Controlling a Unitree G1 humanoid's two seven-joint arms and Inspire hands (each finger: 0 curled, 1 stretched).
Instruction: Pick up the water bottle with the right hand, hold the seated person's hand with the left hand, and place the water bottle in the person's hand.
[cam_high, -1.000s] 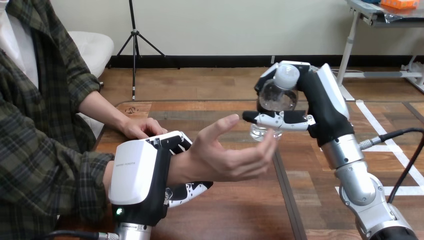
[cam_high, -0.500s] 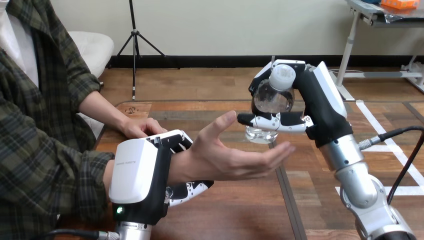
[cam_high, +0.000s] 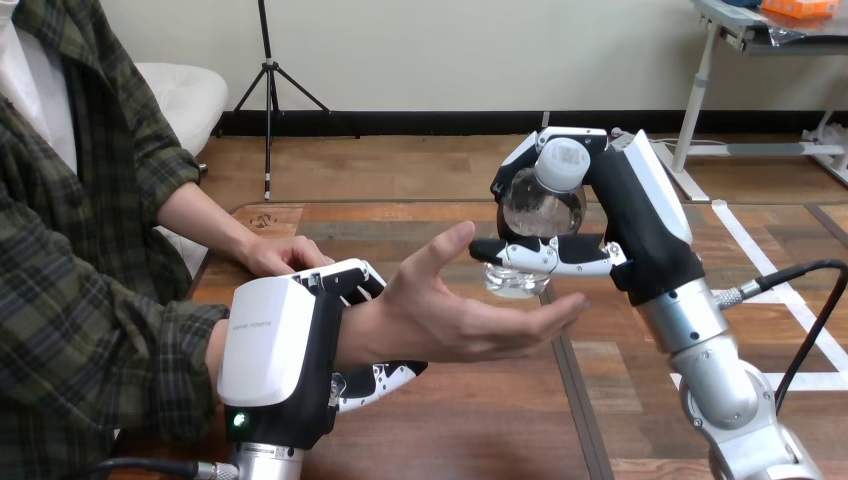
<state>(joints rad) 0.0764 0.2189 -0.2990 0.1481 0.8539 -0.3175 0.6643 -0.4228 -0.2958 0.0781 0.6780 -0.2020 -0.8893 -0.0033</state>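
**Item: water bottle** (cam_high: 540, 205). It is sitting tilted in the right hand (cam_high: 645, 235), with its white cap (cam_high: 562, 162) leaning up toward that hand's palm and its base pointing down past the thumb. The body is clear and ribbed. It looks empty or nearly so, though the view does not settle how much water it holds.

**Change since a second ago.** The right hand is carrying the bottle further across, toward the person's hand (cam_high: 460, 320). That hand was already open and is still held open, palm up, directly beneath the bottle's base. The base is hanging just above the outstretched fingers, close but apparently not yet touching.

**Meaning for the task.** Pick-up and wrist-hold appear done, and delivery is in its closing stage. What remains is likely the final lowering and the release.

**Right hand.** Its fingers are wrapping over the bottle's shoulder and its thumb is crossing below, clamping it firmly.

**Left hand** (cam_high: 270, 345). It is curling fingers above and thumb below the person's wrist (cam_high: 362, 335), steadying it over the table (cam_high: 480, 430).
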